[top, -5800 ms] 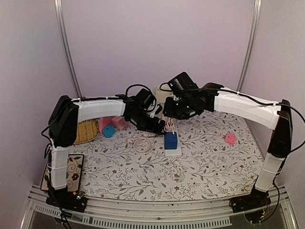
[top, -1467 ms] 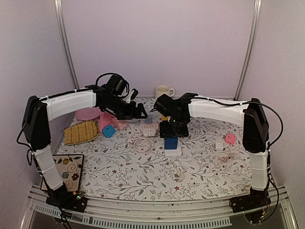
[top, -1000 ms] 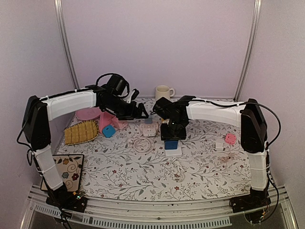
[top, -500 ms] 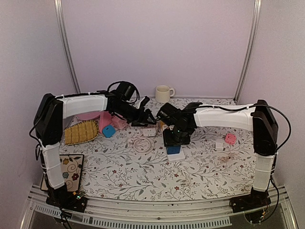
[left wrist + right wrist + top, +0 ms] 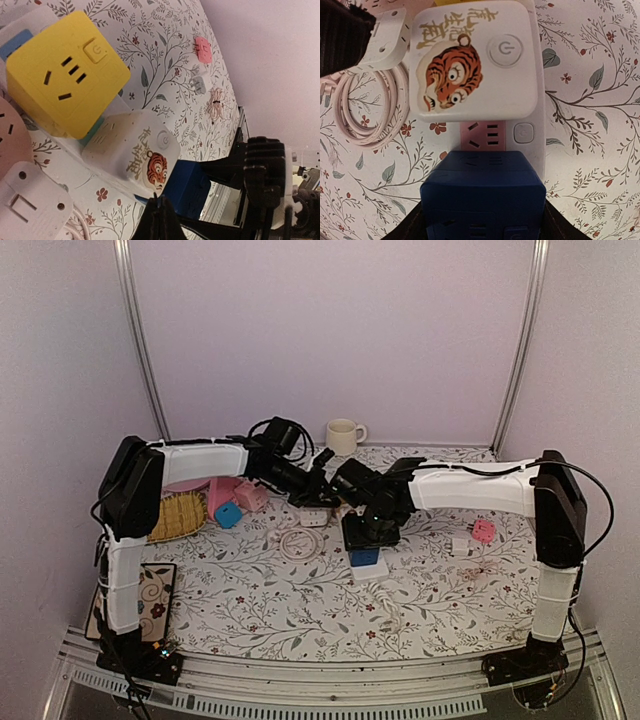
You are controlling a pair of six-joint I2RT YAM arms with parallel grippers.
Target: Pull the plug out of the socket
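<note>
Two fingers of the right gripper [image 5: 482, 227] clamp the blue plug [image 5: 482, 195] by its side edges. The plug sits on the white power strip [image 5: 536, 145], just beside the tiger cube [image 5: 475, 60]. The left gripper [image 5: 158, 220] hangs pinched closed and empty nearby. Bare tablecloth [image 5: 590, 150] lies along the strip's right edge.

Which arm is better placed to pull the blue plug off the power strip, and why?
Right: the right gripper grips the blue plug on the power strip between its jaws. The left gripper is shut, empty.
</note>
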